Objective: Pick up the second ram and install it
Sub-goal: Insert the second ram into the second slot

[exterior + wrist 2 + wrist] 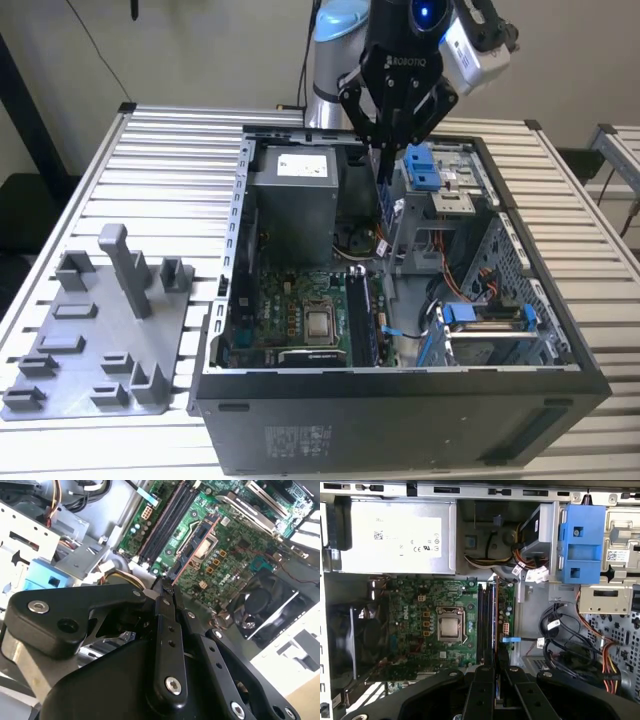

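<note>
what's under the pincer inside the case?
The pincer holds the second ram above the motherboard, near its black slots. The ram covers whatever is directly beneath it.

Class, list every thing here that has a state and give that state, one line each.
Dark blue-black second ram stick: held in the air, not in the black memory slots.
Black two-finger gripper: shut on the second ram.
Black metal computer case: open, lying on its side.
Silver square processor: uncovered.

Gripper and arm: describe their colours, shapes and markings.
The gripper is black, with angular link bars pinned by silver bolts and white lettering on its body. A blue light glows above it. The arm is silver with a pale blue joint cap.
</note>
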`<state>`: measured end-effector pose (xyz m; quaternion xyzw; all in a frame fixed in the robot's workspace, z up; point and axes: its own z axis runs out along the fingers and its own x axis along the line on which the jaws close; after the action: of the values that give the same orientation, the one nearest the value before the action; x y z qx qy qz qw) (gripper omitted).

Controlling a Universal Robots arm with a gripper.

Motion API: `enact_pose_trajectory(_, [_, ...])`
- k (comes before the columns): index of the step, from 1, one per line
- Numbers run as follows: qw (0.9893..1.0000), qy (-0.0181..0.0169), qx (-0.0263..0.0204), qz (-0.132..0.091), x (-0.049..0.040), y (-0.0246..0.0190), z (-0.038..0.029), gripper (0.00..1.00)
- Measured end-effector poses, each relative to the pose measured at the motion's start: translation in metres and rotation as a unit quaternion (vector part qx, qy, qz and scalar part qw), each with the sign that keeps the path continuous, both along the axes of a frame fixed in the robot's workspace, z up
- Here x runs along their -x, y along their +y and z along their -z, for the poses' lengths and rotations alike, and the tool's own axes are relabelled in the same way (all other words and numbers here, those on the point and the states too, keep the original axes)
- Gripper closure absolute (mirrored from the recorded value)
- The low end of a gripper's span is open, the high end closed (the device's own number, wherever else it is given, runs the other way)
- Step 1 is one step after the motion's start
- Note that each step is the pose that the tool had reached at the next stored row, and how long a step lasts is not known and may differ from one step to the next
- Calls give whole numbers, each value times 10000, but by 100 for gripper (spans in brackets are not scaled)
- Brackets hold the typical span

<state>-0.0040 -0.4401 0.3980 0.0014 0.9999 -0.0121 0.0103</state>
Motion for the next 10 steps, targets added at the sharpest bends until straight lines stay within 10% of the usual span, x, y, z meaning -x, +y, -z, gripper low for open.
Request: enact_pose_trajectory(10, [10000, 16, 0, 0, 7, 0, 181, 86])
